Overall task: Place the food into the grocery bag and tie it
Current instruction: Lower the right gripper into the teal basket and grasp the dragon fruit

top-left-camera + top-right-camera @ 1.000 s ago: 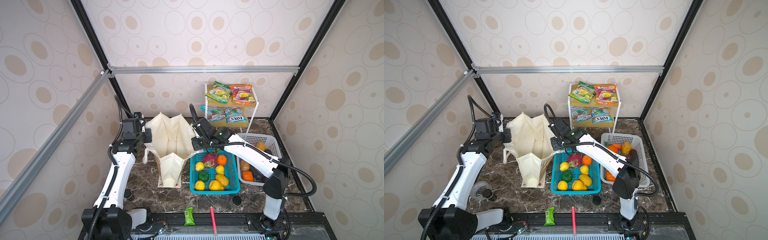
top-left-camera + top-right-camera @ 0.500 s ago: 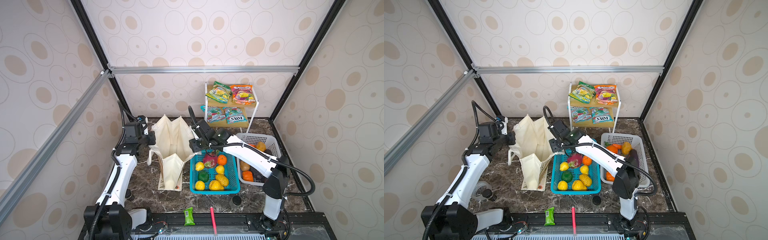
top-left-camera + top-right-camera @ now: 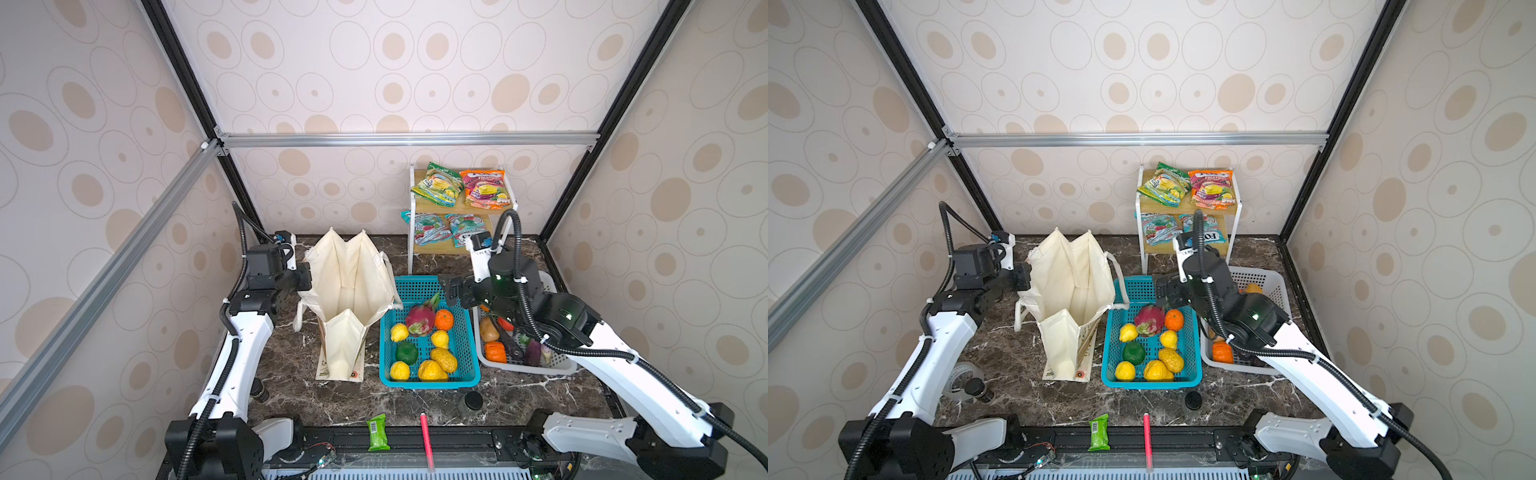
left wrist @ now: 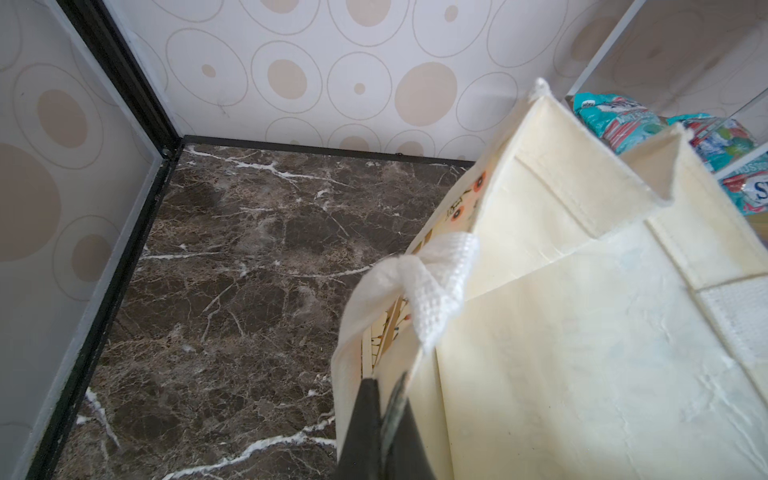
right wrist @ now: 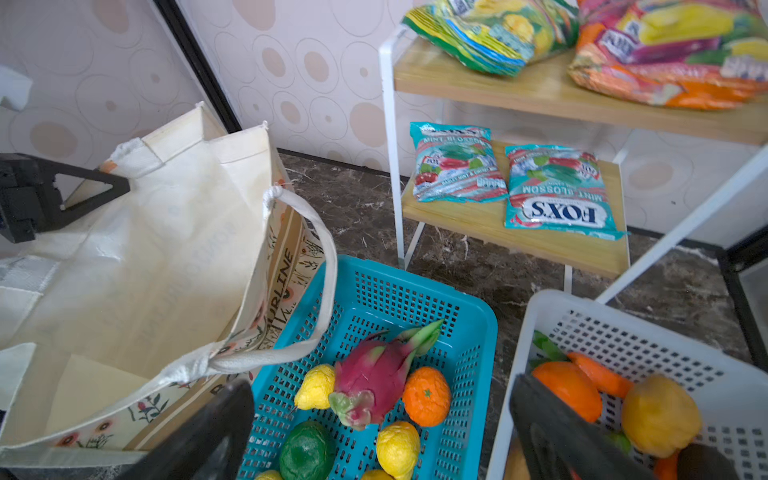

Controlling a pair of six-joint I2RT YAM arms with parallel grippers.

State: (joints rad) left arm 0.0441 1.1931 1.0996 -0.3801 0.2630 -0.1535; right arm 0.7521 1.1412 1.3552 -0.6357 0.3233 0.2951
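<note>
The cream grocery bag [image 3: 349, 291] [image 3: 1071, 286] stands open on the marble top. My left gripper [image 3: 305, 276] [image 4: 388, 382] is shut on its left rim beside a white handle [image 4: 432, 286]. Apart from the bag, my right gripper [image 3: 451, 291] [image 5: 380, 395] hangs open and holds nothing above the back of the blue basket [image 3: 428, 382]. Beneath it lie the pink dragon fruit [image 3: 420, 320] [image 5: 374, 378], a dark green fruit [image 3: 406, 352] [image 5: 305, 451] and a lemon [image 3: 399, 332]. Green [image 3: 436, 189] and orange [image 3: 486, 193] Fox's packets lie on the shelf's upper board.
A white basket [image 3: 523, 365] with oranges and a purple piece sits right of the blue one, partly under my right arm. The white-framed shelf [image 3: 412, 232] carries teal packets [image 3: 428, 230] lower down. Along the front edge lie a green bar [image 3: 377, 432] and a red pen [image 3: 426, 436], with a black cap [image 3: 473, 401] nearby.
My right gripper has let go of the bag's right rim, opened wide and drawn back to the right over the blue basket. The left gripper keeps its hold on the left rim.
</note>
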